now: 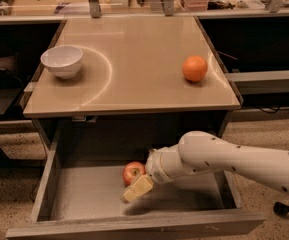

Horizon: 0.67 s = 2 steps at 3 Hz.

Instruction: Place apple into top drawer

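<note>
The red apple [133,172] with yellowish patches lies inside the open top drawer [84,199], on its grey bottom near the middle. My gripper [140,180] reaches into the drawer from the right, low over the bottom, right at the apple. Its cream near finger [138,188] sits just in front of and below the apple, slightly apart from it; the far finger is mostly hidden behind the hand. The gripper looks open around the apple.
On the tan tabletop [134,59] above the drawer stand a white bowl [62,60] at the left and a plain orange fruit [194,68] at the right. The drawer's front panel [134,226] is nearest the camera. Dark shelving flanks both sides.
</note>
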Each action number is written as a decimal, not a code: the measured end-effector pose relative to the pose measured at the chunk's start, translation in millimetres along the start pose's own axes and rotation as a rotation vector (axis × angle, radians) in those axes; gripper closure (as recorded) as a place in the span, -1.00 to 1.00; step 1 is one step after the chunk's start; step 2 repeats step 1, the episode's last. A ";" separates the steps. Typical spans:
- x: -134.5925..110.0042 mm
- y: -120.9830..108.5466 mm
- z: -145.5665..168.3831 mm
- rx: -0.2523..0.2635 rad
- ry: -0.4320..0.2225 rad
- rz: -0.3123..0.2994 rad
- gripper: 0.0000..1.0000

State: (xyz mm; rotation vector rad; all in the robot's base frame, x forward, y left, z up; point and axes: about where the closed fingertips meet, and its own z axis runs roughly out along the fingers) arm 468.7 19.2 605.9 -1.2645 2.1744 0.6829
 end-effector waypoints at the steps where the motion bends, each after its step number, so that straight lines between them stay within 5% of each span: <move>1: 0.0 0.0 0.0 0.000 0.000 0.000 -1.00; 2: 0.0 0.0 0.0 0.000 0.000 0.000 -1.00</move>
